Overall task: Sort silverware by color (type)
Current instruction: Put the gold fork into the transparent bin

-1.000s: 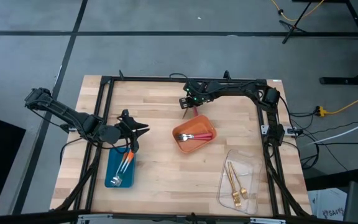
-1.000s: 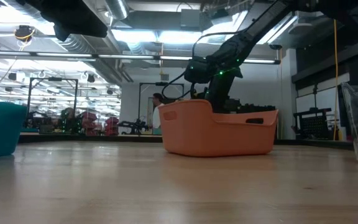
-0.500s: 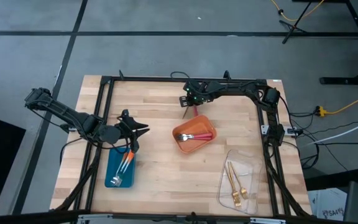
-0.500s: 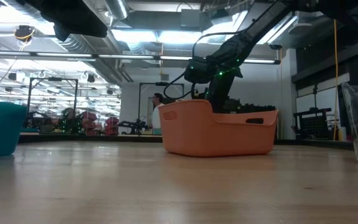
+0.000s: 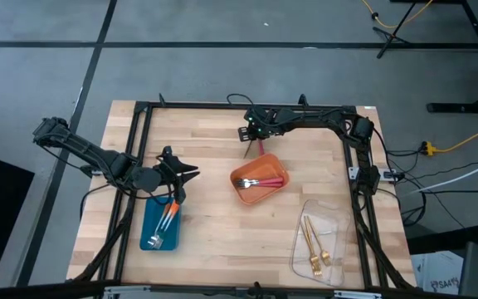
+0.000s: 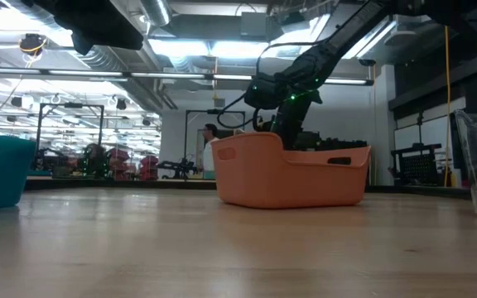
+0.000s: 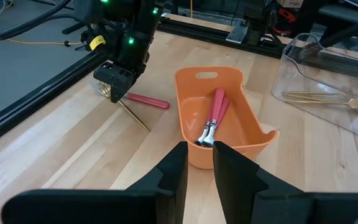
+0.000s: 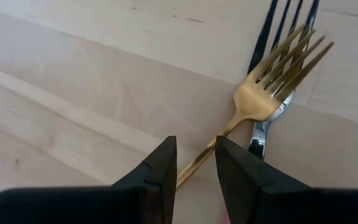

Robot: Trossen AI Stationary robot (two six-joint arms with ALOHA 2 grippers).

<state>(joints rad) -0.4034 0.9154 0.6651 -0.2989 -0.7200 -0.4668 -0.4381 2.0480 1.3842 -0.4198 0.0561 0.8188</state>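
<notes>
My right gripper (image 8: 194, 146) points down at the table's far middle (image 5: 250, 137), part open around a gold fork (image 8: 257, 96). The fork's head lies across the silver head of a pink-handled fork (image 8: 263, 130) resting on the wood (image 7: 148, 101). Two pink-handled forks (image 7: 213, 118) lie in the orange tray (image 5: 237, 178). Orange-handled forks (image 5: 168, 218) lie in the blue tray (image 5: 149, 218), and gold forks (image 5: 314, 245) in the clear tray (image 5: 338, 224). My left gripper (image 7: 199, 152) hovers part open over the blue tray's far end (image 5: 181, 178). My right gripper straddles the gold fork's handle (image 8: 207, 152) a short way behind its head, coming from above with the fingers pointing down. The handle runs slantwise through the gap between the fingers. Its free end (image 7: 146, 127) reaches the wood; whether the head is lifted I cannot tell.
The orange tray (image 6: 288, 174) stands just near-side of the right gripper. A black frame rail (image 5: 222, 106) runs along the far edge, with more rails down both sides. Bare wood lies between the blue tray and the orange tray.
My right gripper has crept slightly sideways over the gold fork. The forks in the trays and my left arm have kept still.
</notes>
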